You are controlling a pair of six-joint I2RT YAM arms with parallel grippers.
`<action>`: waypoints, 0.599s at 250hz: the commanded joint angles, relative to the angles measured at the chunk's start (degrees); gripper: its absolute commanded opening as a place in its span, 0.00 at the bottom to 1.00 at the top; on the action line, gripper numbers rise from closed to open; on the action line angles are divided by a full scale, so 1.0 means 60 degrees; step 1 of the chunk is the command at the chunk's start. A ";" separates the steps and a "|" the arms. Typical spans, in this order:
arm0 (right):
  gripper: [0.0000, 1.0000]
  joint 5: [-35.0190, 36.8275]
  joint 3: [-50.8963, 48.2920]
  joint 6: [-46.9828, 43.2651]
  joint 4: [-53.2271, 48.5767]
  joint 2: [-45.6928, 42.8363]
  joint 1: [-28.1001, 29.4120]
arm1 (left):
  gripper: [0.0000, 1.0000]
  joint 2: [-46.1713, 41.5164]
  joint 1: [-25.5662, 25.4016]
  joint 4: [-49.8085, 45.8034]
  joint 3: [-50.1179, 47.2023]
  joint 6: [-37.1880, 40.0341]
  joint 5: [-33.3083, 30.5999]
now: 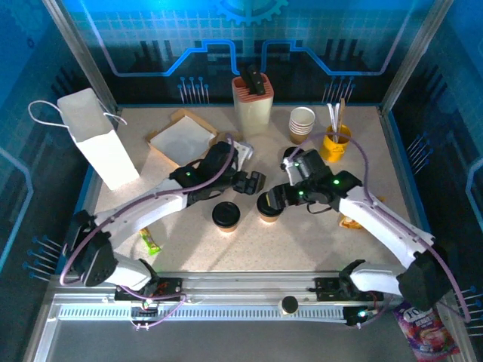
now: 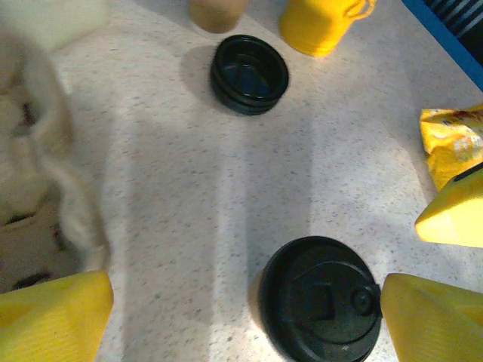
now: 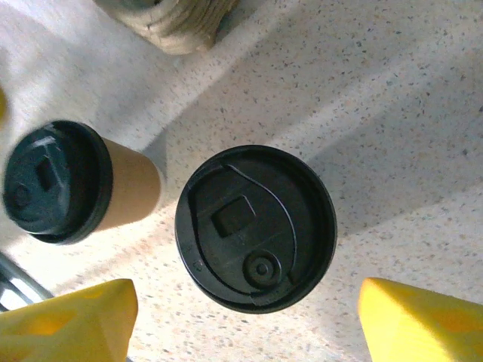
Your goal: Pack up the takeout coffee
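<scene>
We've got the left cup (image 1: 226, 216) and the right cup (image 1: 269, 205) side by side in the middle of the tabletop (image 1: 317, 249), nearer its front edge. Behind them at the far edge stands the tall holder (image 1: 252, 102), with the nested cup stack (image 1: 302, 124) to its right. The paper bag (image 1: 98, 139) sits in the far left corner, a flat box (image 1: 181, 137) just right of it.

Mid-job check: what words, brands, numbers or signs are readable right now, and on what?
Nothing can be read.
yellow packet: print blurred.
purple packet: lettering too small.
green packet: too small.
coffee cup lid: moulded shapes, no letters legible.
</scene>
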 commanded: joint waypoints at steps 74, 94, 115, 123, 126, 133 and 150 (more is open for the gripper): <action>0.90 0.2149 0.1762 -0.0731 -0.1778 0.2384 0.1343 | 0.93 -0.1908 0.1475 -0.0518 -0.1669 -0.0964 -0.0397; 0.89 0.2017 0.1879 -0.0715 -0.1755 0.2578 0.1386 | 0.93 -0.1893 0.1502 -0.0475 -0.1706 -0.0964 -0.0339; 0.89 0.1942 0.1954 -0.0705 -0.1719 0.2719 0.1452 | 0.93 -0.1853 0.1504 -0.0424 -0.1750 -0.0978 -0.0332; 0.89 0.1916 0.1973 -0.0678 -0.1699 0.2753 0.1478 | 0.93 -0.1844 0.1503 -0.0391 -0.1765 -0.0975 -0.0280; 0.89 0.1922 0.1986 -0.0676 -0.1702 0.2762 0.1481 | 0.93 -0.1874 0.1504 -0.0386 -0.1780 -0.0978 -0.0283; 0.89 0.1897 0.2011 -0.0687 -0.1695 0.2797 0.1497 | 0.93 -0.1844 0.1500 -0.0376 -0.1792 -0.0974 -0.0282; 0.88 0.1882 0.2064 -0.0702 -0.1706 0.2871 0.1526 | 0.93 -0.1851 0.1504 -0.0329 -0.1838 -0.0980 -0.0271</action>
